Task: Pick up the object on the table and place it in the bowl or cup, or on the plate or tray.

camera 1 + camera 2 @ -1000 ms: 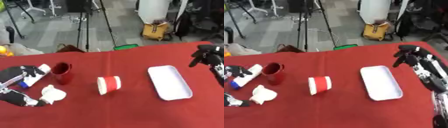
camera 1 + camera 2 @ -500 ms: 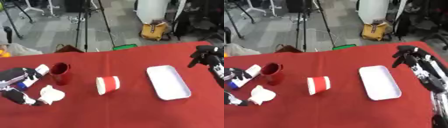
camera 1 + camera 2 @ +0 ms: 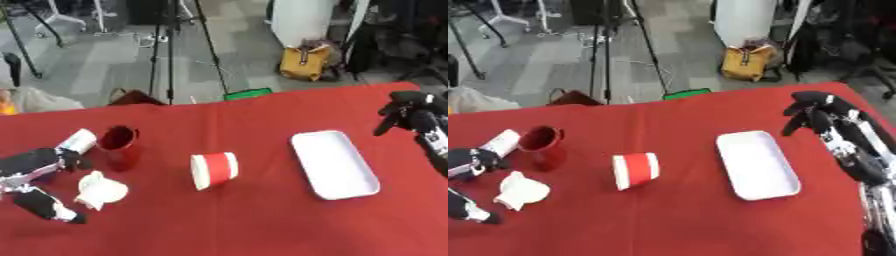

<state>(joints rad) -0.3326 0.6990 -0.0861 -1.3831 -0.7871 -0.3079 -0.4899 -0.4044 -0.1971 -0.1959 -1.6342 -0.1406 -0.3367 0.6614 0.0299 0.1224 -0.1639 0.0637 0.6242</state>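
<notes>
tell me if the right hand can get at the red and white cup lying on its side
Probably yes: the right hand hangs over the table's far right, and only the flat white tray lies between it and the cup.

The right hand (image 3: 811, 111) hung with curled fingers just beyond the white tray (image 3: 757, 164); the toppled red-and-white cup (image 3: 635, 170) lay farther to its left.

I see even, diffuse overhead lighting in both eye views. The red worktop (image 3: 262, 225) shows no glare. Shadows are soft and short, notably beside the red-and-white cup (image 3: 213, 170). Both views are soft throughout; the left hand (image 3: 35, 165) appears smeared, its edges indistinct.
</notes>
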